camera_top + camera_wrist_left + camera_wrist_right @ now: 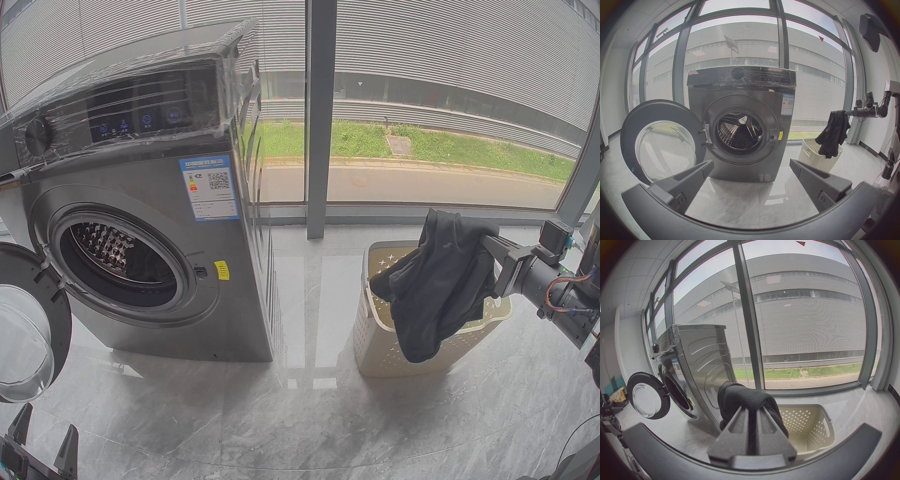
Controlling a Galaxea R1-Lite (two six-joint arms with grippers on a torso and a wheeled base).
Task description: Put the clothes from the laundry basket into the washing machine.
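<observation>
Left gripper (47,431) sits at seven o'clock, jaws wide apart. At ten o'clock stands the washing machine (244,300), its door (28,325) swung open. At four o'clock a dark garment (444,287) hangs over the laundry basket (375,350), pinched by the right gripper (752,410).

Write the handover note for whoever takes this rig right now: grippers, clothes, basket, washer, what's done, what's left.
Left gripper: open, holding nothing, low in front of the grey front-loading washing machine.
Right gripper: shut on the black fabric garment, which hangs over the cream perforated plastic laundry basket on the floor right of the machine.
Round machine door: swung open.
Done: garment picked up.
Left: carry it into the drum and release. The part of the basket's inside that shows holds no more clothes; the rest is hidden.
</observation>
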